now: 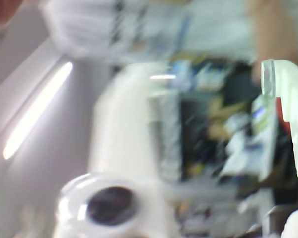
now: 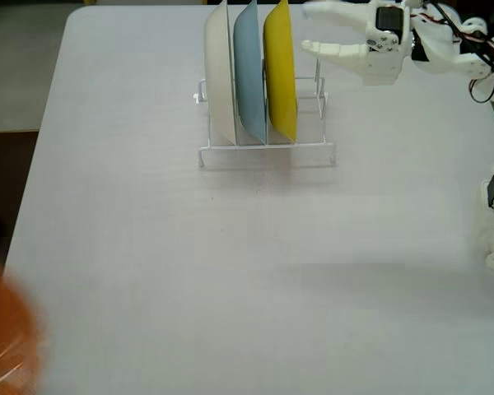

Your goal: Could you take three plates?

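Three plates stand on edge in the wire rack (image 2: 267,155) on the table (image 2: 230,271): cream-white plate (image 2: 220,78) farthest from the tool (image 2: 306,29), light blue plate (image 2: 249,74) in the middle, yellow plate (image 2: 280,70) just beside its tips. Tool open and empty, raised beside the rack. An orange plate (image 2: 8,337), blurred, sits far from the tool at the fixed view's lower left corner, seemingly already taken out; yellow and blue apparently remain; wrist view too smeared to read.

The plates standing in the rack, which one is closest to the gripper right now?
The yellow plate, at the right end of the row in the fixed view. The open gripper hangs just beside it; the light blue plate and cream-white plate stand farther left.
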You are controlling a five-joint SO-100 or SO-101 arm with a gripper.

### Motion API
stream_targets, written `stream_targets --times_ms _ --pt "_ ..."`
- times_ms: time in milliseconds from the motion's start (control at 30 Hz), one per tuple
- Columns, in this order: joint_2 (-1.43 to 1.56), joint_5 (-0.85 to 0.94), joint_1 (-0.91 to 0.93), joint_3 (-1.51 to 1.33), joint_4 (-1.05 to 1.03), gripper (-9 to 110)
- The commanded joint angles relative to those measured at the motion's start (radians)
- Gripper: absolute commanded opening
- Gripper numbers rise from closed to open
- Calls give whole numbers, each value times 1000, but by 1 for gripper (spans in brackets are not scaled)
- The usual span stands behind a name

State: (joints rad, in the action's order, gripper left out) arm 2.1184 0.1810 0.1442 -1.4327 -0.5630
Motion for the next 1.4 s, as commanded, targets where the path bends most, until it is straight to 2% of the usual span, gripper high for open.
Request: stream_targets --times_ms 0,200,367,567,900,1200,1300,1367 --pt "54 -6 110 -23 -46 0" --pt "-14 109 262 -61 -48 0" --pt "-98 253 327 -12 -91 23" --pt "-189 382 348 37 -114 34" --pt "-351 489 350 183 -114 30" --pt "-495 486 344 313 -114 24" --pt "-529 474 344 350 -114 16" --pt "-532 462 336 364 -114 4"
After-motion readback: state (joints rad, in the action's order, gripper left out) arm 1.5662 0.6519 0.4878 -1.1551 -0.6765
